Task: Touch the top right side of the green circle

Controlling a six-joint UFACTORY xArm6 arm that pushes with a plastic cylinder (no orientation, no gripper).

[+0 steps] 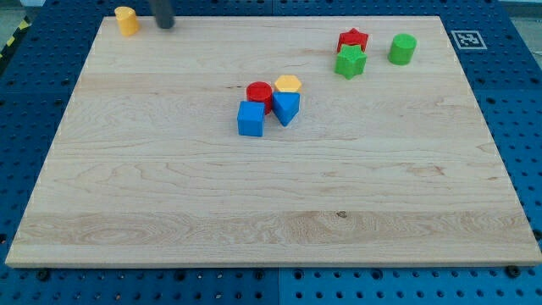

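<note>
Green circle (402, 48): short cylinder, standing upright near board's top right, just right of green star (350, 61) and red star (353, 39). My tip (164, 24) sitting at view's top left beside yellow block (126, 19), well apart from circle. No fingers fitted. Pale wooden board (271, 212) lying on blue perforated table (517, 102). Square fiducial tag (466, 39) showing at top right; no readable text.

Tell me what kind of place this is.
Likely a robot lab bench: a wooden board lies on a blue perforated table, a printed marker tag sits by its corner, and my tip is beside the yellow block.
</note>
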